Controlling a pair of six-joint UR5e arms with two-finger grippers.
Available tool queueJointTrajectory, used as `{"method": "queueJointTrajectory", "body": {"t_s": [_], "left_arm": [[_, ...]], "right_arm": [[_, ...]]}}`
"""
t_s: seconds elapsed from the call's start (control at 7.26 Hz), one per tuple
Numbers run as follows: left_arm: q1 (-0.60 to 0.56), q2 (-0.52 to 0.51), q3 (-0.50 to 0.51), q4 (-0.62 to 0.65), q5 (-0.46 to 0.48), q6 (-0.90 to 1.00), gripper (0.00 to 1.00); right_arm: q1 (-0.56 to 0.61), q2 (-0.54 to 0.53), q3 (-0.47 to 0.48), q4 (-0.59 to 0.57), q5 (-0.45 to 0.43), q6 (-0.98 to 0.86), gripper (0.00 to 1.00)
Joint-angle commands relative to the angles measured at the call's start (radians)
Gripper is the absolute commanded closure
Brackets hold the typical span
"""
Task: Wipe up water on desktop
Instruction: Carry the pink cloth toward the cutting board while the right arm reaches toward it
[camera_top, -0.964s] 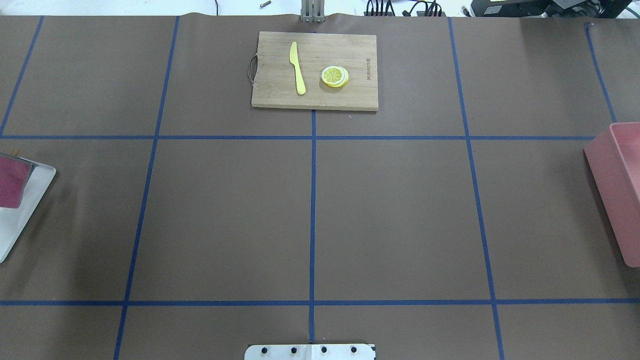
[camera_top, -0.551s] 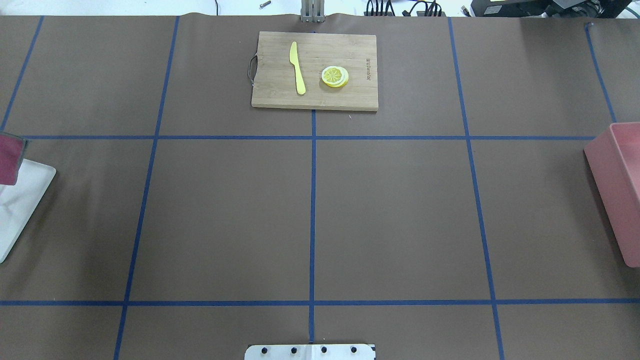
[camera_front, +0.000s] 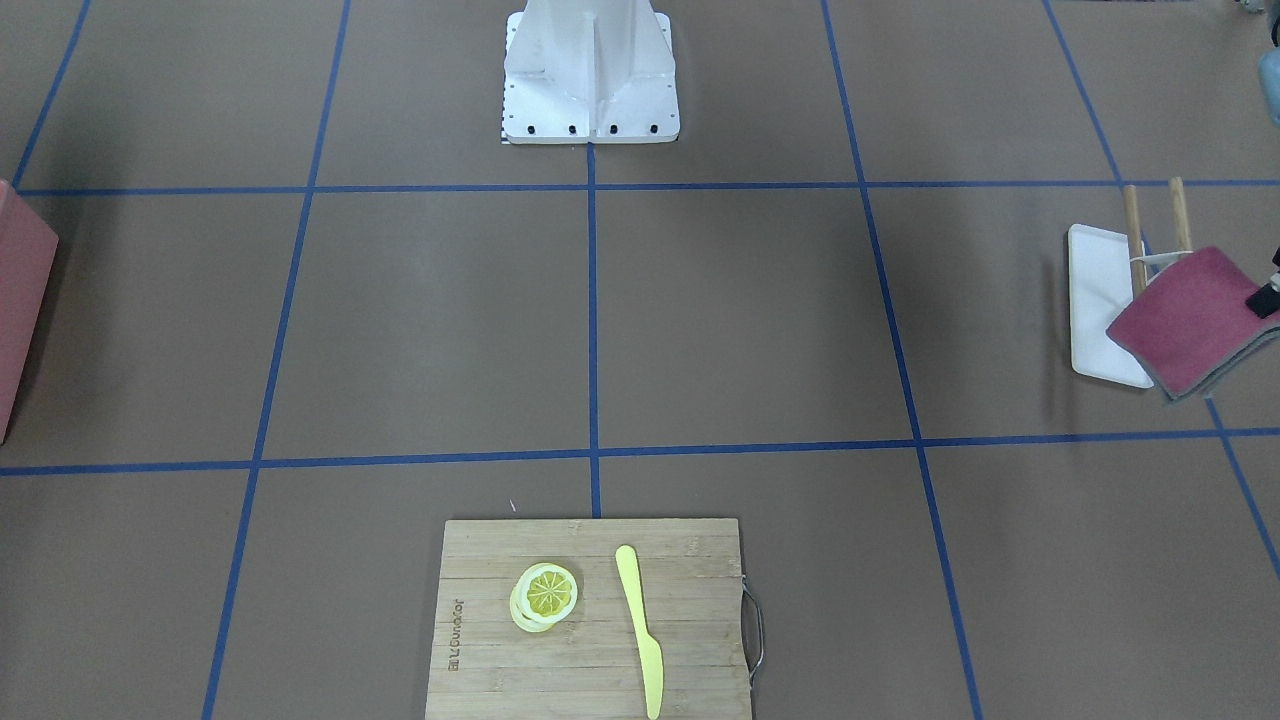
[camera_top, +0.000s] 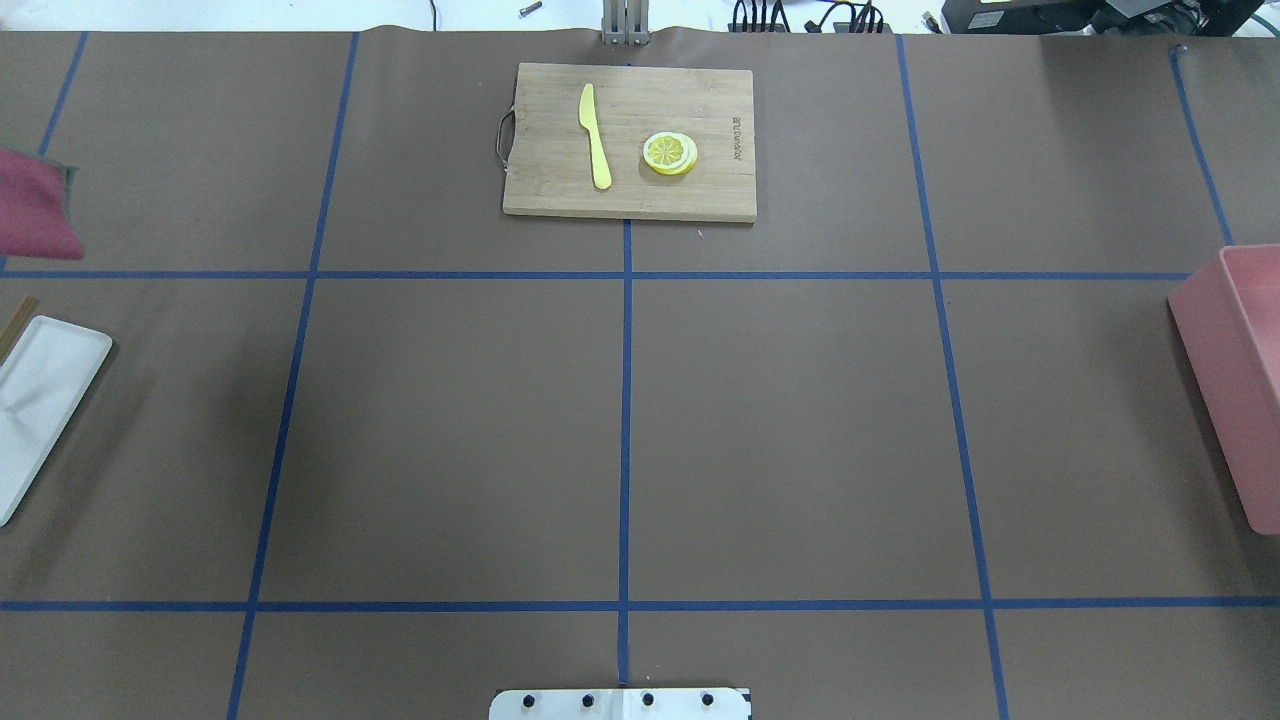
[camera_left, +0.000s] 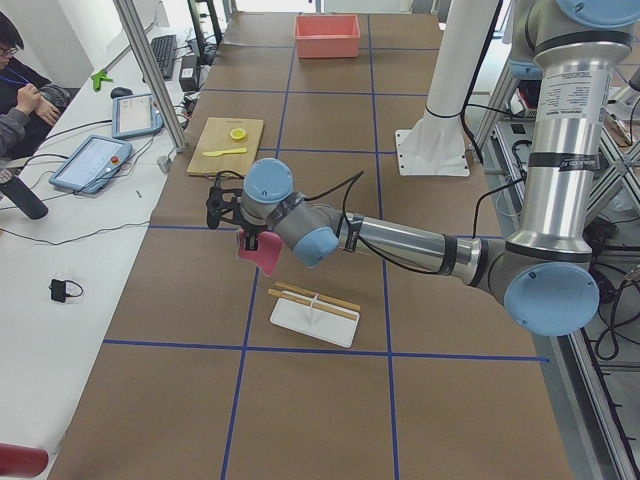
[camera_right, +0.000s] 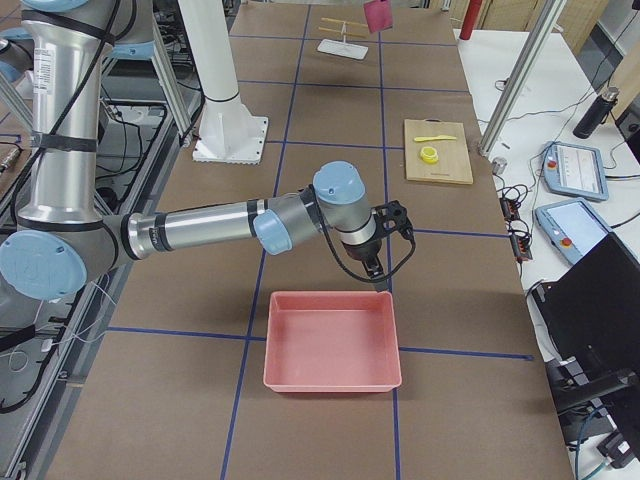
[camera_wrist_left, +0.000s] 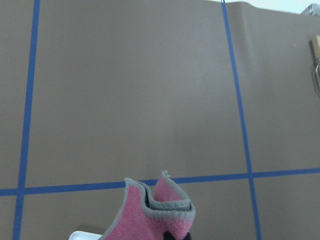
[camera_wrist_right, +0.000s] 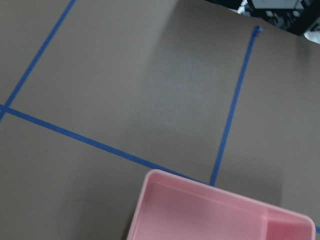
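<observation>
Under everything, brown desktop (camera_top: 780, 430), squared by blue tape. Stretched low and nearly level over it, left arm (camera_left: 400, 240), wrist bent down. Likewise outstretched, right arm (camera_right: 200, 228), wrist turned down just beside the pink bin (camera_right: 332, 340). At the far edge, bamboo cutting board (camera_top: 560, 180), with an engraved brand along one short side, too small to read. At the robot's left end, white tray (camera_top: 40, 400). Near it, held clear of the desktop, grey-edged magenta cloth (camera_front: 1180, 320), pinched tight in the left gripper (camera_left: 250, 238). Right gripper (camera_right: 375, 268): finger spacing impossible to tell. On the board, yellow knife (camera_top: 595, 135) and lemon slices (camera_top: 669, 153), apart.
</observation>
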Motion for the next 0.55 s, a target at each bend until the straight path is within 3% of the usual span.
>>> {"method": "queueJointTrajectory", "body": {"t_s": [0.0,0.41], "left_arm": [[0.045,-0.063,-0.048,-0.001,0.046,-0.236,1.00],[0.223,-0.113,-0.155,-0.001,0.211,-0.554,1.00]], "right_arm": [[-0.092,0.029,-0.001,0.147,0.004,0.001,0.00],[-0.233,0.112,0.000,0.294,-0.006,0.106,0.01]]}}
